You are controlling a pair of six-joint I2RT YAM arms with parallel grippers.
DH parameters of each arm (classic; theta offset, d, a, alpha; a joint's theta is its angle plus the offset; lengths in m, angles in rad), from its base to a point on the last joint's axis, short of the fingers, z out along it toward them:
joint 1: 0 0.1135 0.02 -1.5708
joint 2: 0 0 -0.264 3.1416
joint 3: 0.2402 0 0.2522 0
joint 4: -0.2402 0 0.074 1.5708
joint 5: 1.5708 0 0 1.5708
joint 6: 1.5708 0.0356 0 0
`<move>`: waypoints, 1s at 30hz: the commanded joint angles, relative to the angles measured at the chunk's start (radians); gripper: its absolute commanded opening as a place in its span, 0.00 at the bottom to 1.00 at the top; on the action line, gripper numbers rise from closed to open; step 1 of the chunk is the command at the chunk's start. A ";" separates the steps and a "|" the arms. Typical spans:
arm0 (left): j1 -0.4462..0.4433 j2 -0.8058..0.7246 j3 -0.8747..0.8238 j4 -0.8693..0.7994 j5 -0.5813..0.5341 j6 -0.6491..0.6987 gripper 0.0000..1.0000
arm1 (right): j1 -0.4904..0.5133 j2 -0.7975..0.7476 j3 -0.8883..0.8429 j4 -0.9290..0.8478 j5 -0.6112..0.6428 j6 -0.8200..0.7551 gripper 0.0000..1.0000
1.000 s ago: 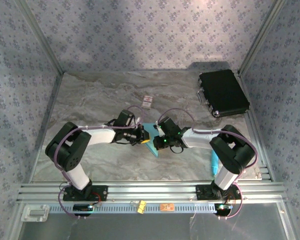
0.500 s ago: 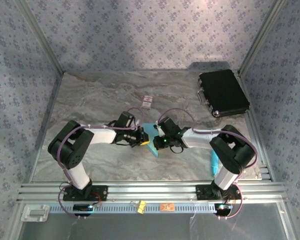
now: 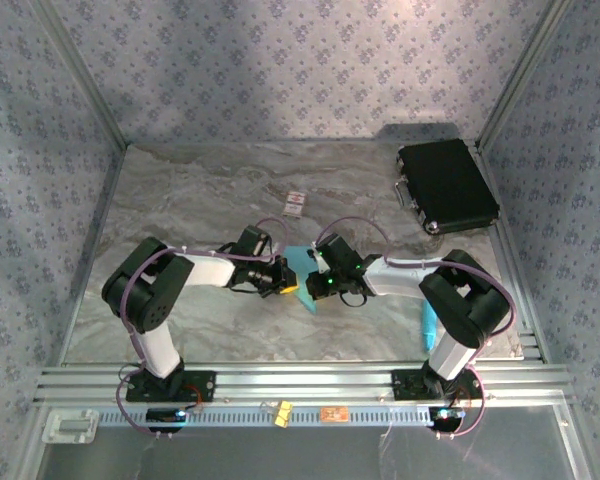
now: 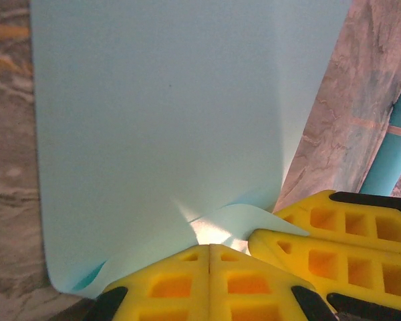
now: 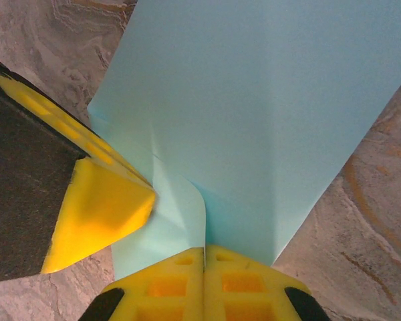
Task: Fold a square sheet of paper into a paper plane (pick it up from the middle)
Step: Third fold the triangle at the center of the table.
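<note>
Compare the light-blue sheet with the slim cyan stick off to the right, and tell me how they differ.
Shape: the sheet of paper is broad and thin; the stick is a slim rod. State: the left gripper and right gripper both pinch the sheet of paper at its edge, jaws shut; the stick lies untouched, off to the right. Colour: the sheet of paper is pale blue, the stick a deeper teal. Both are bluish.
</note>
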 commanded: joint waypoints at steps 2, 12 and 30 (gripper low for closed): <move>-0.007 0.038 0.009 -0.054 -0.029 0.030 0.04 | -0.008 -0.008 -0.003 -0.046 0.016 0.028 0.12; -0.006 0.046 0.019 -0.065 -0.029 0.037 0.03 | -0.048 -0.208 -0.067 -0.055 -0.043 0.164 0.41; -0.006 0.060 0.031 -0.068 -0.026 0.043 0.03 | 0.090 -0.006 0.085 -0.122 -0.078 0.215 0.06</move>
